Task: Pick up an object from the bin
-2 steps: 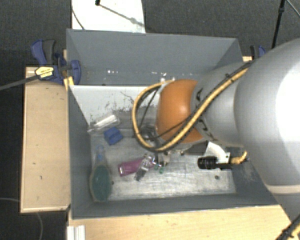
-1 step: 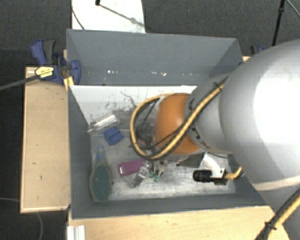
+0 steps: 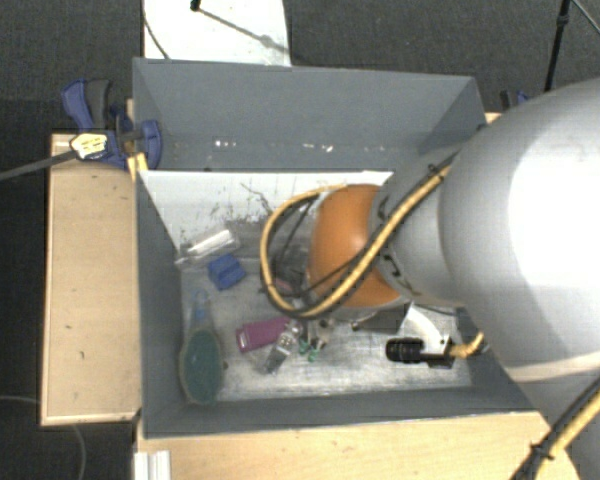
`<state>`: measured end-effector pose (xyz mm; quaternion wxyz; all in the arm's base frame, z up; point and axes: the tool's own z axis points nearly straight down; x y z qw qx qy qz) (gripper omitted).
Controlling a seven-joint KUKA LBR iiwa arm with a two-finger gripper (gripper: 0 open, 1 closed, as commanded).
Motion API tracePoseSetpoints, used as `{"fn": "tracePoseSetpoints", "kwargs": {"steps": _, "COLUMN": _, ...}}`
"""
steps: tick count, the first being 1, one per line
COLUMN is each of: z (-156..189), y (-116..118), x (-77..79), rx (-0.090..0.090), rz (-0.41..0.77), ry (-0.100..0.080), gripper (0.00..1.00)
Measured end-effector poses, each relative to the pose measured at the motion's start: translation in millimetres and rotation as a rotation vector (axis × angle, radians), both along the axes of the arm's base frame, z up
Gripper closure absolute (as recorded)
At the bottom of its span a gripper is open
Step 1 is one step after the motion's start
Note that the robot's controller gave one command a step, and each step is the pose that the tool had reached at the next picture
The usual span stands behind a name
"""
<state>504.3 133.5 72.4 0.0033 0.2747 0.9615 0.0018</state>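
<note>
Well down in the bin (image 3: pixel 160 298), the hand (image 3: pixel 306 342) sits under the orange cover (image 3: pixel 345 243) and its looped cables, near the front wall and about midway across. Whether it is wide or narrow I cannot tell, as the cover hides most of it, and nothing can be seen held. Its tip appears to be just beside a purple piece (image 3: pixel 260 335) lying flat on the floor. A small grey scrap (image 3: pixel 278 356) touches or nearly touches that piece on its near side. These two are the likeliest things to take, though I cannot say which. A green disc (image 3: pixel 201 363) leans in the front left corner. A blue block (image 3: pixel 225 271) and a clear tube (image 3: pixel 206 242) lie farther back, and the black piece on the view's right is a fitting on the hand itself.

To grasp well, I judge the hand should centre over one thing alone. The purple piece is the bigger, plainer target: close across its narrow side and lift straight up. The risk is pinching the scrap along with it, or nudging both toward the wall.
</note>
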Motion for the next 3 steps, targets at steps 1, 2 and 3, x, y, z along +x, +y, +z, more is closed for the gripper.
{"fn": "tracePoseSetpoints", "kwargs": {"steps": 1, "z": 2.4, "y": -0.4, "x": 2.4, "rx": 0.0, "rz": -0.002, "ry": -0.006, "gripper": 1.0}}
{"fn": "tracePoseSetpoints", "kwargs": {"steps": 2, "z": 51.3, "y": -0.5, "x": 3.5, "rx": 0.0, "rz": 0.003, "ry": 0.003, "gripper": 1.0}}
{"fn": "tracePoseSetpoints", "kwargs": {"steps": 3, "z": 87.7, "y": -0.7, "x": 4.1, "rx": -0.001, "rz": 0.009, "ry": 0.004, "gripper": 1.0}}
